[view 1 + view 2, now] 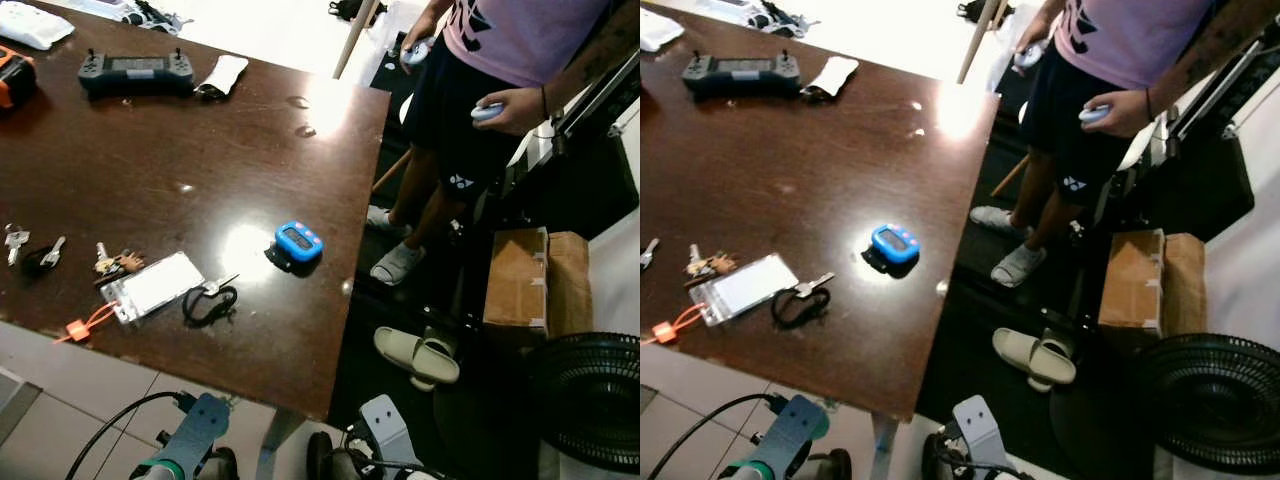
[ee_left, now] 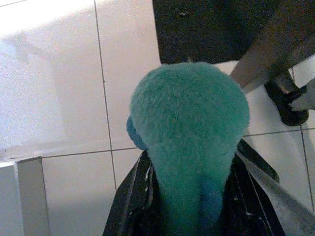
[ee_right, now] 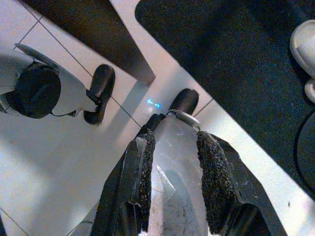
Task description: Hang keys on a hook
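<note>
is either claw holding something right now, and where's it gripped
Left claw is shut on a teal plush toy, gripped at its narrow lower end. Right claw is shut on a clear plastic bottle, pads on its sides just below the rim.

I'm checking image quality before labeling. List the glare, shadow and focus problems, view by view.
Left eye view: window glare blows out patches of the table top near the far edge and beside the blue timer. Right eye view: same glare; keys remain readable. Left wrist view: a teal plush sits soft, very close to the lens. Right wrist view: sharp, dark mat underexposed.
</note>
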Controlling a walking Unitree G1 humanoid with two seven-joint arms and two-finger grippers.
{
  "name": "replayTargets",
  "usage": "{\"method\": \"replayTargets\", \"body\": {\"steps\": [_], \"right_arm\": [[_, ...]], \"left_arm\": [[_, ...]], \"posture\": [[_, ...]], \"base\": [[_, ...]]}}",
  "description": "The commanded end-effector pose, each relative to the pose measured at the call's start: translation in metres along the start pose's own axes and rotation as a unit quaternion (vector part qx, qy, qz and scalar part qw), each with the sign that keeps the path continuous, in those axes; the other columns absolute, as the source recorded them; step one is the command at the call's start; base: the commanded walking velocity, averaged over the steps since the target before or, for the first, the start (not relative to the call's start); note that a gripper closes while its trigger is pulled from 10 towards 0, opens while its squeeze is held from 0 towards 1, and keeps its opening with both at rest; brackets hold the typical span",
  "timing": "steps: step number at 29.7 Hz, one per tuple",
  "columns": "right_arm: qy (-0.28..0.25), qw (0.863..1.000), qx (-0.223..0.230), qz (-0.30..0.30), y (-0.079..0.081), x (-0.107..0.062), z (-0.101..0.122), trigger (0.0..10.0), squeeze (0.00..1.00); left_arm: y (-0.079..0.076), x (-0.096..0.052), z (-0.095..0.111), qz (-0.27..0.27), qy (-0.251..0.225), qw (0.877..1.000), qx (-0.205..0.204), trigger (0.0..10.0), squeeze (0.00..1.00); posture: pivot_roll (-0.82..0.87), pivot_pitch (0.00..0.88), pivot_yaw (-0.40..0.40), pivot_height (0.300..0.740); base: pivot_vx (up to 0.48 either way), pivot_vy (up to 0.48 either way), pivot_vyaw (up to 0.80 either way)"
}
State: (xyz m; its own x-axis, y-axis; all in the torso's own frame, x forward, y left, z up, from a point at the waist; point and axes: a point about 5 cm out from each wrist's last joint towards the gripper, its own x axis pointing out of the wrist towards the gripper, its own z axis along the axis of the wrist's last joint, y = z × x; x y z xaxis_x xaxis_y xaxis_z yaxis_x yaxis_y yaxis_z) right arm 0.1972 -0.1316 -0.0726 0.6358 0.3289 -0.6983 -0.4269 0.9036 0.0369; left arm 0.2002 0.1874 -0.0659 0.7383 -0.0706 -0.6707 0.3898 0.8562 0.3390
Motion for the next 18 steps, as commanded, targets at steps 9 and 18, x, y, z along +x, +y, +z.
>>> {"method": "replayTargets", "body": {"steps": [9, 18], "right_arm": [[0.020, 1.000, 0.003, -0.002, -0.0011, -0.0039, -0.0116, 10.0, 0.00], [0.022, 1.000, 0.002, -0.001, -0.0010, -0.0045, -0.0129, 10.0, 0.00]], "left_arm": [[-0.0104, -0.0046, -0.0114, -0.015, 0.017, 1.000, -0.003, 10.0, 0.00], [-0.0116, -0.0046, -0.0100, -0.015, 0.012, 1.000, -0.005, 10.0, 0.00]], "posture": [[0.06, 0.139, -0.072, 0.740], [0.06, 0.141, -0.074, 0.740]], "base": [[-0.316, 0.000, 0.00], [-0.334, 0.000, 0.00]]}}
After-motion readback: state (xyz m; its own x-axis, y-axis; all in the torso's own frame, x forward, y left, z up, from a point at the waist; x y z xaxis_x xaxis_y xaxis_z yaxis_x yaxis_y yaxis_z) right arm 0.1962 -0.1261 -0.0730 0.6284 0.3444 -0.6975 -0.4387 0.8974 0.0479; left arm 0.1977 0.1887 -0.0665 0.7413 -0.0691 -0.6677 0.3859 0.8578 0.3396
